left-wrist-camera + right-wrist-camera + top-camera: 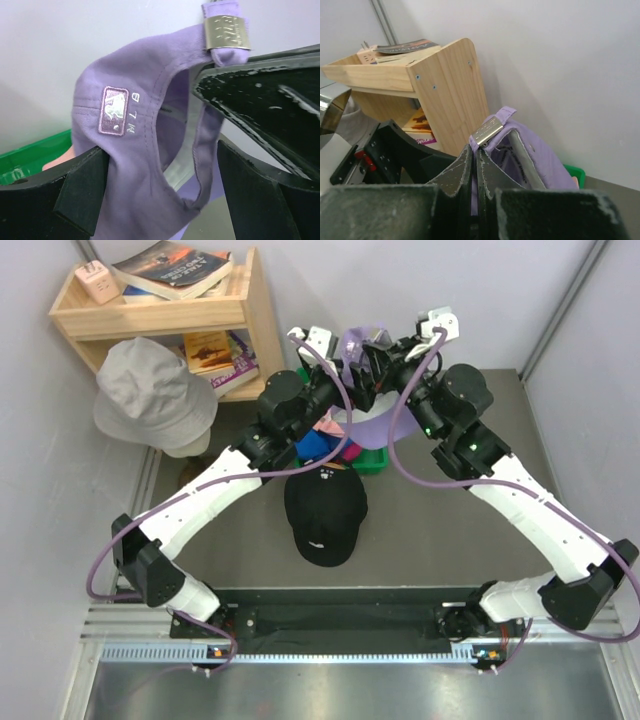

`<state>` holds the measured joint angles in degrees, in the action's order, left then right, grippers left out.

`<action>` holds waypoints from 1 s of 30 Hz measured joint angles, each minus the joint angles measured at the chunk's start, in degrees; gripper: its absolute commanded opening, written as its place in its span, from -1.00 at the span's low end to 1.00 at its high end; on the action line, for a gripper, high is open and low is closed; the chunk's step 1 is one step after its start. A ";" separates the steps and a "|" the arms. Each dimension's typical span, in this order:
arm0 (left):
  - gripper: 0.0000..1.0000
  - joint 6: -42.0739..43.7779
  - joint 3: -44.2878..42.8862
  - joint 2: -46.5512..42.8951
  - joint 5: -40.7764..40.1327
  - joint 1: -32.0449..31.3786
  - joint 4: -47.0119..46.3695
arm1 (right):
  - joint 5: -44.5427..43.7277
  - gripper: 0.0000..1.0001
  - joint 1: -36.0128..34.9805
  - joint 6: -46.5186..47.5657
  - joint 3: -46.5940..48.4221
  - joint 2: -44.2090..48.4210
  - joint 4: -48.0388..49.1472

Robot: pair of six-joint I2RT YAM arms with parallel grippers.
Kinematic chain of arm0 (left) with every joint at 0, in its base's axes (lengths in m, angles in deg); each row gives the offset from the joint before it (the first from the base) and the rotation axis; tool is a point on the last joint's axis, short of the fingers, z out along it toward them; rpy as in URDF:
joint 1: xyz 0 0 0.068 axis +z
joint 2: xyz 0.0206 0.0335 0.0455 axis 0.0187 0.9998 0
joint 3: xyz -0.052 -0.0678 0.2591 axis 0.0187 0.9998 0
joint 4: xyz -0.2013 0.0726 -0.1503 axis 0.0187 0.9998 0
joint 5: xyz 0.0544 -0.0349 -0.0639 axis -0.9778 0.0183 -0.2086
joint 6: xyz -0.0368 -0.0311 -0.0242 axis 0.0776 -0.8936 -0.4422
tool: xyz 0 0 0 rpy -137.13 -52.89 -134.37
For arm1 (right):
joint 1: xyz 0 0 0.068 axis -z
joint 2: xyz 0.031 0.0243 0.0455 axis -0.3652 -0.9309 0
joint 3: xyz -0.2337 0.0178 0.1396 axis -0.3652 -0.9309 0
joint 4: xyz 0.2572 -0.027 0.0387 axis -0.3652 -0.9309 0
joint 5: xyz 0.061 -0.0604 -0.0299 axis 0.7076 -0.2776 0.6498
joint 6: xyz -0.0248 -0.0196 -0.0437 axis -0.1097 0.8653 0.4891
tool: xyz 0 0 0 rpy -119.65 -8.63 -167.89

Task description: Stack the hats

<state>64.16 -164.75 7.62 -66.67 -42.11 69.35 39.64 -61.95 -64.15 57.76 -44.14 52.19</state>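
Top external: black hat [325,508] brim nearward.

Dark grey desk [430,540], matte and flat. Lying at its middle, a black cap [322,512], crown up, long axis running toward the near edge. Just beyond the black cap, a green bin [374,462], mostly hidden. Nearer than the black cap, to either side: left arm base [190,620], right arm base [490,620].

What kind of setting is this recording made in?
Probably a robot lab cell: plain grey panel walls, a metal rail along the near edge of the table, and a wooden bookshelf set beside it.
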 measured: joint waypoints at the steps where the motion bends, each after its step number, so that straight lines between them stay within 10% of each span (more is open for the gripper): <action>1: 0.67 0.09 0.00 0.15 -0.52 -0.11 0.11 | -0.42 -1.00 -0.31 0.00 0.00 0.17 -0.28; 9: -1.00 2.23 0.00 0.22 -3.87 -0.46 -0.55 | -0.72 -1.00 -1.75 -0.17 -0.72 0.50 -1.81; 15: -1.00 3.50 0.00 0.20 -4.39 -0.81 -0.07 | -0.79 -0.29 -1.66 -0.48 -4.39 2.05 -1.53; 16: -1.00 3.50 0.00 0.20 -4.52 -0.81 0.09 | -0.92 0.18 -1.51 -0.48 -5.40 2.69 -1.09; 19: -1.00 3.17 -0.85 0.24 -4.92 -0.79 0.92 | -0.33 0.70 -0.44 -0.22 -10.40 6.25 -0.46; 30: -1.00 -2.27 -9.07 0.26 -5.27 -0.68 1.01 | 0.94 0.86 3.15 0.46 -36.76 19.04 7.72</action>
<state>61.88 -173.82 7.88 -71.94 -42.78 70.35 40.58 -58.81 -63.69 21.00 -25.10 59.90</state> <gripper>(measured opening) 0.028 0.928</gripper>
